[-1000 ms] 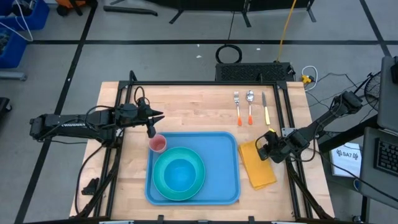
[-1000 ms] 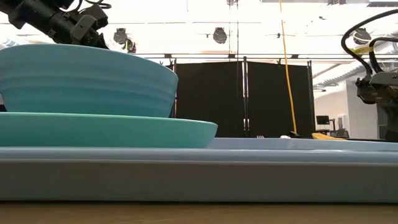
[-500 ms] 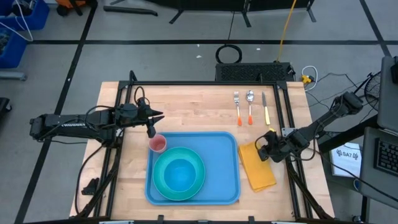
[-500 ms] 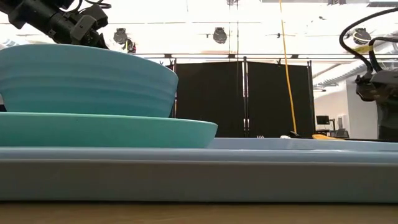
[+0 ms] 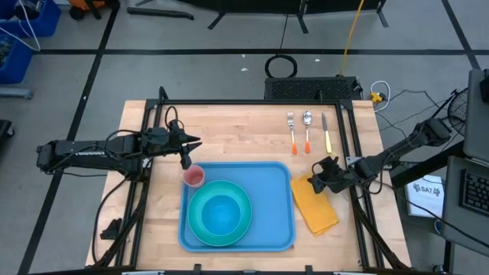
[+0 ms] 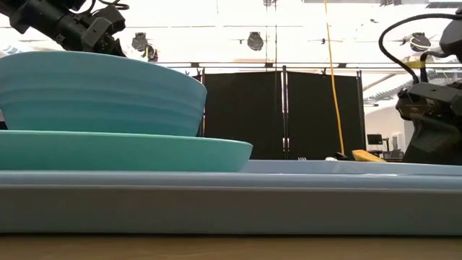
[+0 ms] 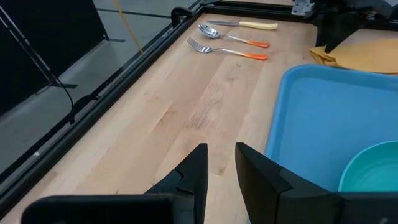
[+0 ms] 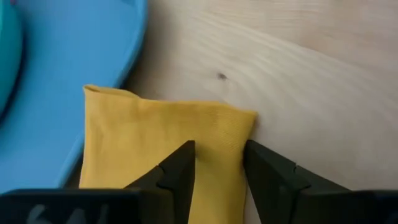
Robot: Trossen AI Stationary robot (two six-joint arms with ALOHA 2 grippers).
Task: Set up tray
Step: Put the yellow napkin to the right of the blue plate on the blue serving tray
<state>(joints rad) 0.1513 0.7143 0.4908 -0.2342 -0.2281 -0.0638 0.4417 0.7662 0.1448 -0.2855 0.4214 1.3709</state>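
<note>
The blue tray point(image 5: 271, 195) lies at the table's near middle. On it stand a turquoise plate point(image 5: 195, 227) with a bowl point(image 5: 221, 214) and, at its far left corner, a pink cup point(image 5: 194, 177). A yellow folded napkin point(image 5: 317, 208) lies flat right of the tray, one far corner point(image 8: 93, 99) reaching over the tray's rim. My right gripper point(image 8: 219, 165) is open over the napkin's far end point(image 8: 205, 124). My left gripper point(image 7: 221, 168) hangs just beyond the cup, narrowly open with nothing between its fingers. My right gripper comes at the napkin's far end point(image 8: 214, 134) slanting down from the table's right side, its open fingers point(image 8: 180, 168) standing over the cloth. I cannot tell whether they touch it. The napkin lies flat on the table.
A fork point(image 5: 291, 131), a spoon point(image 5: 307, 130) and a knife point(image 5: 326, 131) lie side by side at the table's far right. Bare wood point(image 5: 229, 137) shows between them and my left gripper. A black frame point(image 5: 351, 130) edges the table.
My right gripper has moved toward the table's left and far edge, from the napkin's right side to over its far end. The napkin, the tray and my left gripper have stayed put.
</note>
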